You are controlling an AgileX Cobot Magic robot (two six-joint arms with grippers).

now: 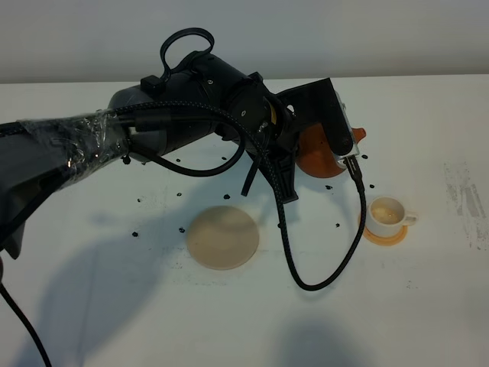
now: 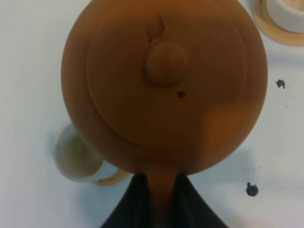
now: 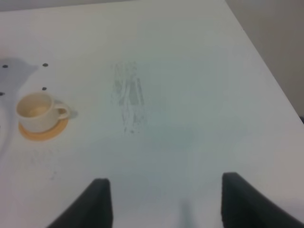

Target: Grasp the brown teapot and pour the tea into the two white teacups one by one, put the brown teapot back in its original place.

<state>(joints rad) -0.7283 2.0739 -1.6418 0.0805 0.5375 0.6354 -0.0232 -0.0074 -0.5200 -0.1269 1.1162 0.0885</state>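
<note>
A: Left arm (image 1: 153,130)?
B: Stretched across rightward; left gripper (image 2: 161,192) pinches the teapot (image 2: 161,85) handle, pot over a cup (image 2: 76,154), well off the mat (image 1: 222,236).
A: Right gripper (image 3: 167,179)?
B: Spread wide above the table (image 3: 190,109).

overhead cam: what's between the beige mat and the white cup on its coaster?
In the exterior high view, a black braided cable loop hangs across the gap between the pale beige round mat and the white teacup; a dark speck too.
</note>
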